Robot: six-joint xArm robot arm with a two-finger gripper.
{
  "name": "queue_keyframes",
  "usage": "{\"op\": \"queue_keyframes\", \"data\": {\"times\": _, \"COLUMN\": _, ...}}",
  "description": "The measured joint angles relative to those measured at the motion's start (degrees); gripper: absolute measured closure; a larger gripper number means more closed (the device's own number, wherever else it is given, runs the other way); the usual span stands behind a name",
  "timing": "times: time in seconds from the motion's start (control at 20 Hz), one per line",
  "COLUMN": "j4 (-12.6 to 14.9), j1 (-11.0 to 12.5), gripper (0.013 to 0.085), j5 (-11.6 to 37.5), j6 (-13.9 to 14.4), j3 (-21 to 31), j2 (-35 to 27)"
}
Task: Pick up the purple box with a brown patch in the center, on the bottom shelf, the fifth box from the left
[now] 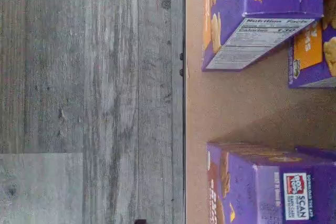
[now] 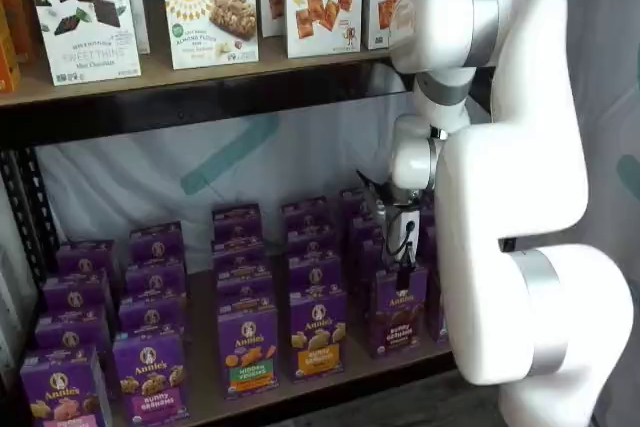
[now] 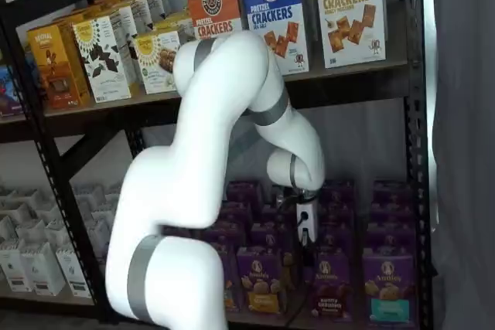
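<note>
Purple Annie's cartons show at the right of my wrist view, lying on the tan board of the bottom shelf (image 1: 231, 103) beside its black front rail; grey plank flooring (image 1: 89, 98) lies past the rail. I cannot pick out the purple box here, and no fingers show.

In a shelf view, the purple box (image 2: 398, 309) stands upright, long axis vertical, brown-banded front facing the cameras, at the shelf's front edge. The gripper (image 2: 404, 265) hangs directly over it; I cannot tell whether its fingers are parted.

In a shelf view, the same box (image 3: 331, 284) stands upright beside a teal-banded carton (image 3: 387, 286).
</note>
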State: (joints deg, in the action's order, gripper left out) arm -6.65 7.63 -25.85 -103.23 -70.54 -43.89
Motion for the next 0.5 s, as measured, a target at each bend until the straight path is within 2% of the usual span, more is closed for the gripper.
{"op": "queue_keyframes", "data": {"times": 0.2, "j4": -0.3, "j1": 0.1, "gripper": 0.0130, "j5": -0.9, "j6": -0.3, "j3": -1.6, "j2": -0.9}}
{"op": "queue_keyframes", "data": {"times": 0.5, "j4": 1.0, "j1": 0.4, "gripper": 0.0130, "j5": -2.1, "j6": 0.6, "j3": -4.5, "j2": -2.7}}
